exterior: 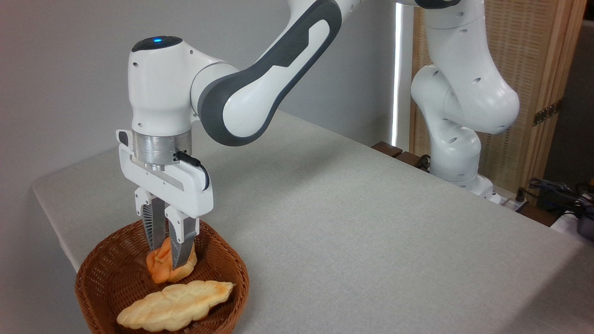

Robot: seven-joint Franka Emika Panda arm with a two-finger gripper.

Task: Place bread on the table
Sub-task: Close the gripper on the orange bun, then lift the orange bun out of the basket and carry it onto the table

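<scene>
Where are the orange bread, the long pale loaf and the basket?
bread (160, 269), fixed camera, its left side beside the tool.
pale loaf (176, 305), fixed camera, its middle.
basket (100, 273), fixed camera, inner left wall.

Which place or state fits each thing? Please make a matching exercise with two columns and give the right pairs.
Things:
1. round roll
2. long loaf
3. basket
4. hand

Places or states:
A. lies flat at the front of the basket
B. stands at the table's near left corner
C. shut on the roll
D. pinched between two fingers, inside the basket

Pairs: 1-D, 2-A, 3-B, 4-C
</scene>
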